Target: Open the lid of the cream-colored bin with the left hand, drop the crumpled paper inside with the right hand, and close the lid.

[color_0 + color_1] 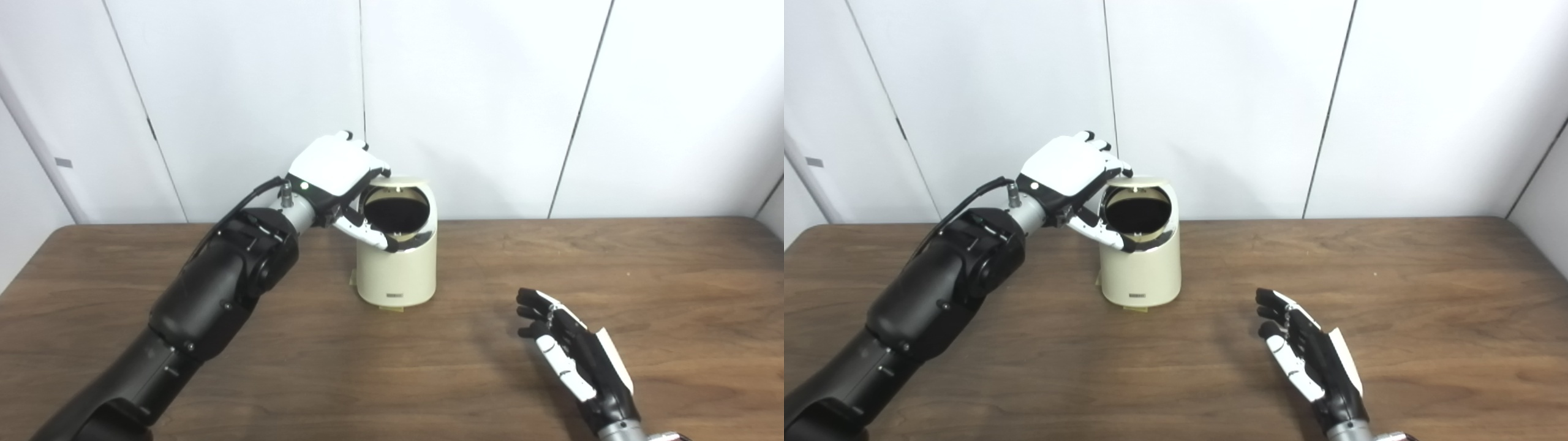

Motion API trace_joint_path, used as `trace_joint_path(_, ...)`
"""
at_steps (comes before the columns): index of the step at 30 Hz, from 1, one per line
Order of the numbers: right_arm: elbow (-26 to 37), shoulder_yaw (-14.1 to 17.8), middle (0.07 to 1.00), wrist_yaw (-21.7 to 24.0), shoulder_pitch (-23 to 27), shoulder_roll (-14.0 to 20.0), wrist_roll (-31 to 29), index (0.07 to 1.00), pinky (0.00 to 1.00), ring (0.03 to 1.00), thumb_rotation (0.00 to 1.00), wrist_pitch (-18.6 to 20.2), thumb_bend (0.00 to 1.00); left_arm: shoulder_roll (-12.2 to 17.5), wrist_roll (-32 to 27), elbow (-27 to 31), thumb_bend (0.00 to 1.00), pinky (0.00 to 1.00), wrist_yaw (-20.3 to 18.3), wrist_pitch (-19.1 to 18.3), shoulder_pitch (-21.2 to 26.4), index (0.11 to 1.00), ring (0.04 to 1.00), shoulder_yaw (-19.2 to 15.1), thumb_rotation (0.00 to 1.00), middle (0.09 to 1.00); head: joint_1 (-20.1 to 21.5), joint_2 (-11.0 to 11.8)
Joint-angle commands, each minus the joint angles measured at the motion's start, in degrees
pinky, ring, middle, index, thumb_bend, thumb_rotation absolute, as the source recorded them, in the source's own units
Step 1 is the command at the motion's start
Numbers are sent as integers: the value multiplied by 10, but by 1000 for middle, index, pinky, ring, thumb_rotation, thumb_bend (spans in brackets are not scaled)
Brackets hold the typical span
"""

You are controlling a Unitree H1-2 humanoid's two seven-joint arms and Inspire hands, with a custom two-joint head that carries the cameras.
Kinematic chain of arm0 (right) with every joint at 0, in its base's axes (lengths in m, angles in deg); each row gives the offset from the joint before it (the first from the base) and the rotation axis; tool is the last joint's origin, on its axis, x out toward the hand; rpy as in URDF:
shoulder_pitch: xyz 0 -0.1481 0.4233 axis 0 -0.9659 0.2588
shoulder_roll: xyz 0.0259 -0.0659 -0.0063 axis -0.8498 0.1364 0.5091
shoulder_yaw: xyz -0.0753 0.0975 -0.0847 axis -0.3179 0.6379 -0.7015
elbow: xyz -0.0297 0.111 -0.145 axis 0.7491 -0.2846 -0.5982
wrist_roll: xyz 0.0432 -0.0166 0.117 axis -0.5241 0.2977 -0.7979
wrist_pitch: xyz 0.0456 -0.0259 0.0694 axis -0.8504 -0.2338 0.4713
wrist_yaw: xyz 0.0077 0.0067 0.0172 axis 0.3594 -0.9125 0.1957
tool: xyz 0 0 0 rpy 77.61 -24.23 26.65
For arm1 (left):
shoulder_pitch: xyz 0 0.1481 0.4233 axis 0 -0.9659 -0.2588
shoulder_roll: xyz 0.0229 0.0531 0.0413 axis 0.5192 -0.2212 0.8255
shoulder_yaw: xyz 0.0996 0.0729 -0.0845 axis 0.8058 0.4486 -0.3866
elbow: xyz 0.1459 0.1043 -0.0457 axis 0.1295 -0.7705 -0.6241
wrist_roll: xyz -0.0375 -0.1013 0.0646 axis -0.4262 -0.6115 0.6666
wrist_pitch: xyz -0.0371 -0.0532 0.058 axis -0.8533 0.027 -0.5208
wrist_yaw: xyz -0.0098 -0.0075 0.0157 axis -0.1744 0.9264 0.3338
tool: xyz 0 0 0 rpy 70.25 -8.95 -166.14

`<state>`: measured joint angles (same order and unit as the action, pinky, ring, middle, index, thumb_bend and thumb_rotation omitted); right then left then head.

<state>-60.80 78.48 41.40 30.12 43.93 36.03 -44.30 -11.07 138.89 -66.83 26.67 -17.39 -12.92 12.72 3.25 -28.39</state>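
The left hand (334,174) sits at the top of the cream-colored bin (397,260), which stands upright near the middle of the wooden worktop (674,288), close to the back wall. The fingers curl over the bin's upper left rim and the thumb (366,231) reaches across the lower edge of the round mouth. The lid (401,182) seems pushed back into the top of the bin, for the opening shows as a dark hole facing forward and up; whether the fingers are pressing the lid itself or only the rim cannot be told from these views.

To the right and nearer the front edge, the right hand (1307,358) rests low over the worktop, well apart from the bin, palm turned inward, fingers spread and slightly bent, holding nothing. The crumpled paper is nowhere on the worktop or in either hand. Judging from that, it is most likely inside the bin already, though the dark interior shows nothing clearly.

If so, the step in hand is closing the lid. To do it well, the left hand should let the lid swing back gently rather than snatching away, drawing the thumb clear of the mouth first so it is not caught. The bin looks light and tall, so any sideways pull at the top could tip or slide it; release upward and back. The right hand is best kept where it is, out of the way.
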Motion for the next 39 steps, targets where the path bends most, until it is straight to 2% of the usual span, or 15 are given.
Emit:
trace_joint_path(1,3,-3,839,-5,8,-6,-5,818,708,825,708,-7,179,8,16,15,1000,1000,12,12,18,839,939,-2,742,838,0,-1)
trace_joint_path(6,6,-3,843,-4,8,-9,-12,818,711,830,673,-4,170,13,54,19,1000,1000,16,33,12,840,944,6,791,840,1,-3)
trace_joint_path(14,9,-3,841,-4,8,-6,-6,817,705,825,697,-1,177,13,74,35,1000,1000,13,57,-5,830,943,6,805,835,0,-6)
trace_joint_path(27,1,0,833,-2,11,-1,-11,807,695,822,702,-11,194,8,82,59,1000,1000,-9,57,-28,825,937,-7,810,828,-2,-13)
trace_joint_path(39,8,-1,838,-3,10,-3,-9,815,713,826,724,-1,201,10,81,57,1000,1000,-5,67,-35,820,932,-9,805,822,0,-17)
